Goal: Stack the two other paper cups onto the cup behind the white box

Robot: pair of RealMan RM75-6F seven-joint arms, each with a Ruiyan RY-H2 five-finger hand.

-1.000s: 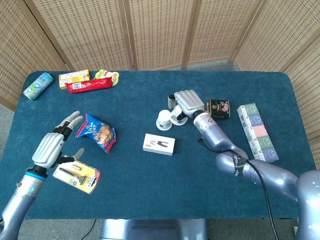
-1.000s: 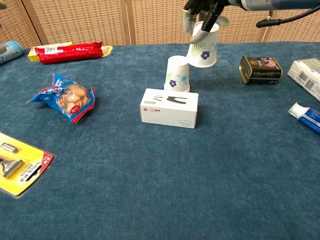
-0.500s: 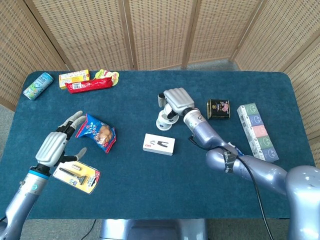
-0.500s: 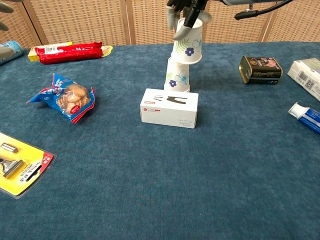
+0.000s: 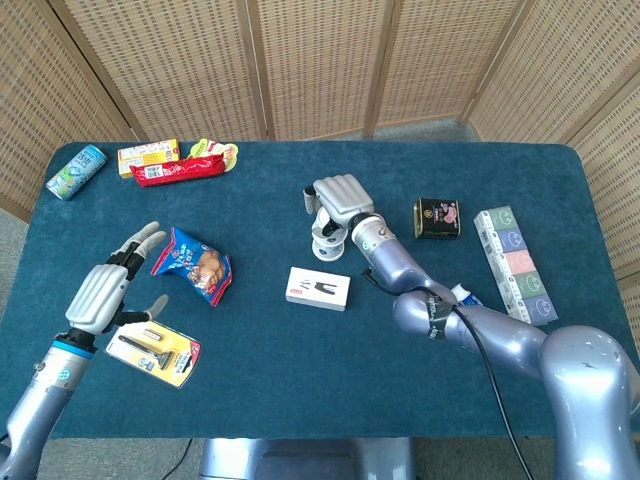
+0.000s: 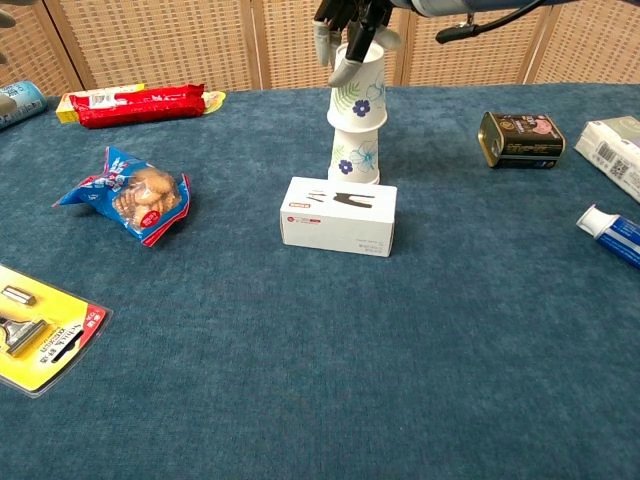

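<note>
Right hand (image 6: 350, 25) fingers (image 6: 345, 68) grip a paper cup (image 6: 359, 95) above the cup behind the white box (image 6: 355, 157); left hand (image 5: 105, 290) spread, holding nothing

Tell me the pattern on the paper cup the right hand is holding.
The held cup is white with blue flowers and green leaves, clearest in the chest view.

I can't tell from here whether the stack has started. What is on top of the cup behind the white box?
A second paper cup, held by the right hand, sits over the lower cup behind the white box. It is not yet fully seated.
</note>
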